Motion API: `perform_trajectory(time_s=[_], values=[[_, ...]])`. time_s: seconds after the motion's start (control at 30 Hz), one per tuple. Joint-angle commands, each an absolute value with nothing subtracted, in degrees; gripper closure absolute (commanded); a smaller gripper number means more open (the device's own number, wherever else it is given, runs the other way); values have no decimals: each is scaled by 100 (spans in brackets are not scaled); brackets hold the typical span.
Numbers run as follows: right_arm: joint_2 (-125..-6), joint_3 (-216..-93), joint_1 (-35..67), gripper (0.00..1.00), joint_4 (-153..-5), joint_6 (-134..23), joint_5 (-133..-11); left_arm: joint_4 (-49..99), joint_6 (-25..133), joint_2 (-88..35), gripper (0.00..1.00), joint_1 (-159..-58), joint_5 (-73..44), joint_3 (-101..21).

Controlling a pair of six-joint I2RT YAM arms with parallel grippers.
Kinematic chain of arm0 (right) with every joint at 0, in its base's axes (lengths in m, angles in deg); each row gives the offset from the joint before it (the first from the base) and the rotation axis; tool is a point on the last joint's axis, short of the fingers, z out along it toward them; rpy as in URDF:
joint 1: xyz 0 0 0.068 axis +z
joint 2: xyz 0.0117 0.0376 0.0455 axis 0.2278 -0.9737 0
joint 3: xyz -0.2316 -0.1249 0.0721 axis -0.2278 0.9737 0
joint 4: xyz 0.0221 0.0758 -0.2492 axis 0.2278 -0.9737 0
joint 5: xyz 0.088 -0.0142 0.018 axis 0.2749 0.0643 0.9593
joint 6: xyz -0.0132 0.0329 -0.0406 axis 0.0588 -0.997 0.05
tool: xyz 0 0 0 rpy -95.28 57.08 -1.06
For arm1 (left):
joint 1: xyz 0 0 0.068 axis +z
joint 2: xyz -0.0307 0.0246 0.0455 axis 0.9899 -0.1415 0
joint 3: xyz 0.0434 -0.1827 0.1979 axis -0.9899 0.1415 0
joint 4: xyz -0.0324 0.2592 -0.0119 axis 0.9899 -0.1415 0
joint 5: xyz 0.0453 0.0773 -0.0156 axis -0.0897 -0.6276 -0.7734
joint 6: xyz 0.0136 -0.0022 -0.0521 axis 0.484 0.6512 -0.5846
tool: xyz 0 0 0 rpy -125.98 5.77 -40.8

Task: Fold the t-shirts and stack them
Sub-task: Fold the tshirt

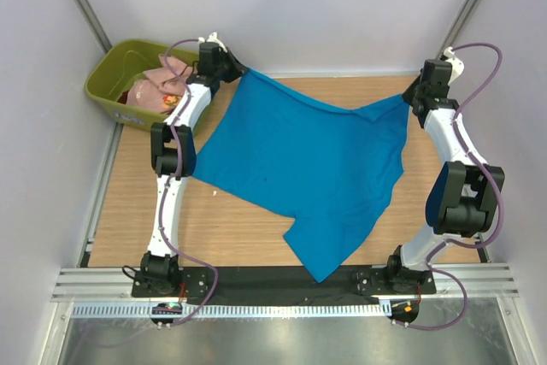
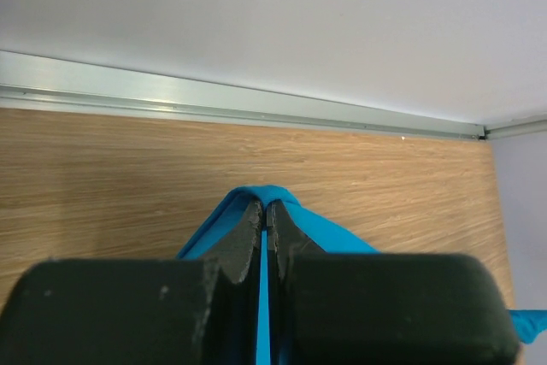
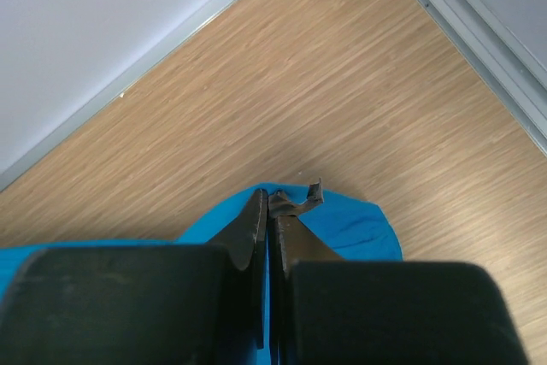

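Observation:
A bright blue t-shirt (image 1: 308, 168) is stretched over the wooden table, held up by two far corners. My left gripper (image 1: 229, 68) is shut on its far left corner, and blue cloth (image 2: 342, 232) wraps round the closed tips of that gripper (image 2: 267, 208). My right gripper (image 1: 416, 91) is shut on the far right corner; blue fabric (image 3: 359, 228) bulges past its closed tips (image 3: 268, 198). The shirt's near end hangs over the table's front edge (image 1: 320, 267). A pale pink t-shirt (image 1: 158, 87) lies in the tub with a red-orange patterned one (image 1: 171, 102).
An olive-green plastic tub (image 1: 107, 91) stands at the far left corner, just left of my left gripper. Pale walls close in the table at the back and sides, with a metal rail (image 2: 214, 104) along the back edge. Bare wood (image 1: 132, 211) shows to the left of the shirt.

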State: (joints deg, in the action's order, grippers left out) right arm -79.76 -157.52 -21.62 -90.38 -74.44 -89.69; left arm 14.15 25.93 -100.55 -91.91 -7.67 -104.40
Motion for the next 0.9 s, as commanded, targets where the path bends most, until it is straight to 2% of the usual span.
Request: perform_trajectory(time_s=[0.0, 0.43, 0.87], values=[[-7644, -15992, -2143, 99, -9249, -7717, -8999, 1559, 2476, -10085, 100, -9004, -721, -10597], [-6492, -15343, -1950, 99, -11454, -8377, -8586, 839, 2722, -9496, 100, -9012, -773, -9789], [-6254, -15105, -1880, 99, -12405, -8342, -8138, -479, 2801, -9021, 100, -8951, -976, -9402]])
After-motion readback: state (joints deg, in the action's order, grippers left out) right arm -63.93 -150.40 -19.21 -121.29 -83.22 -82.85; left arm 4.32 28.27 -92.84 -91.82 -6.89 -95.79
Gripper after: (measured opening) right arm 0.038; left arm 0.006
